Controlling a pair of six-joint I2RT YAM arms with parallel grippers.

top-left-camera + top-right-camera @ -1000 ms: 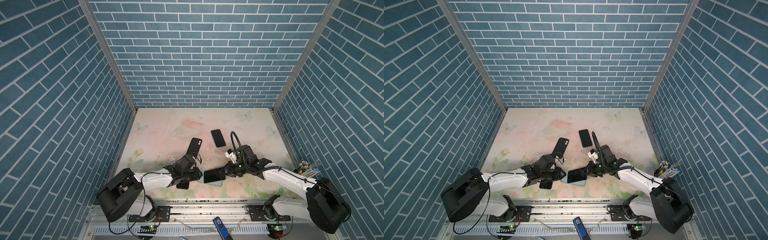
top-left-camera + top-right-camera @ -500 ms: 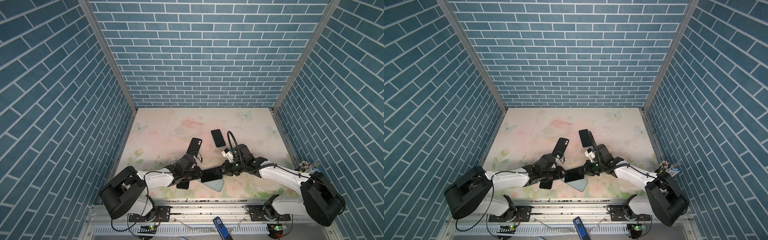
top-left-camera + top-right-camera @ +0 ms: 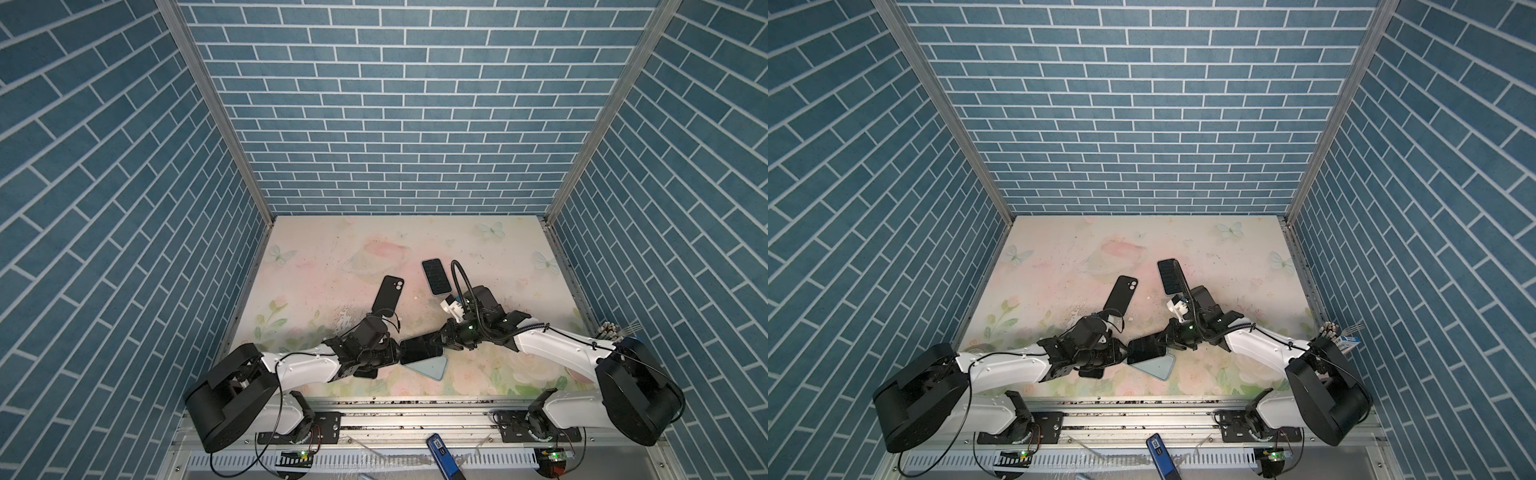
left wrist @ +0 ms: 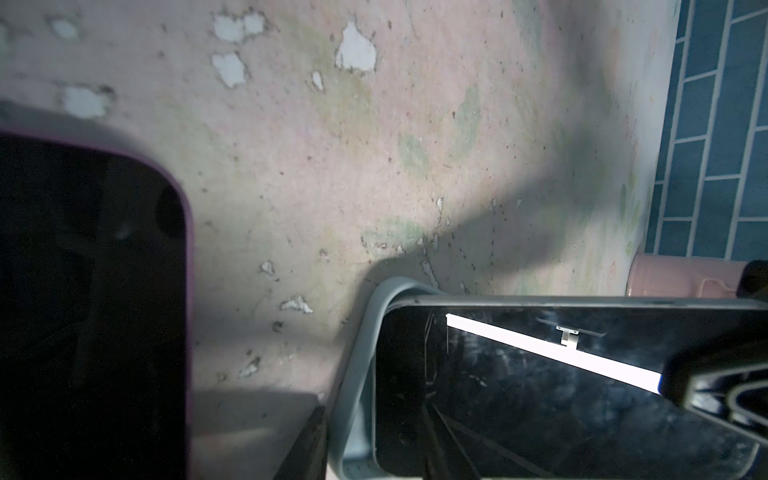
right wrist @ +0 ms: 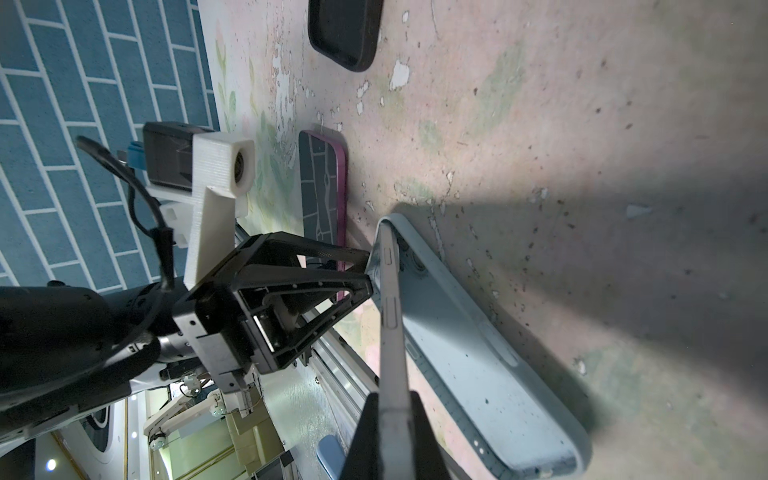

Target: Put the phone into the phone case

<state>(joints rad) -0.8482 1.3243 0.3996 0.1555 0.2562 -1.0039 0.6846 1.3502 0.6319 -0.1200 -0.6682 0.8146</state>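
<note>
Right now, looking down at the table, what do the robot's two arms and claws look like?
The left arm and right arm are white tubes between bulky black joint housings. The left gripper and right gripper are black, with hollow triangular fingers. White printed camera mounts sit at the wrists, trailing looped black cables.

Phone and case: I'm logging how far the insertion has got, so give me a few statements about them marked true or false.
1. The right gripper is shut on the phone. True.
2. The phone sits fully seated in the light blue case. False: it is tilted, with its gripped end raised above the case.
3. No gripper holds the black case. True.
4. The purple-edged phone is lifted off the table. False: it lies flat on the table.
</note>
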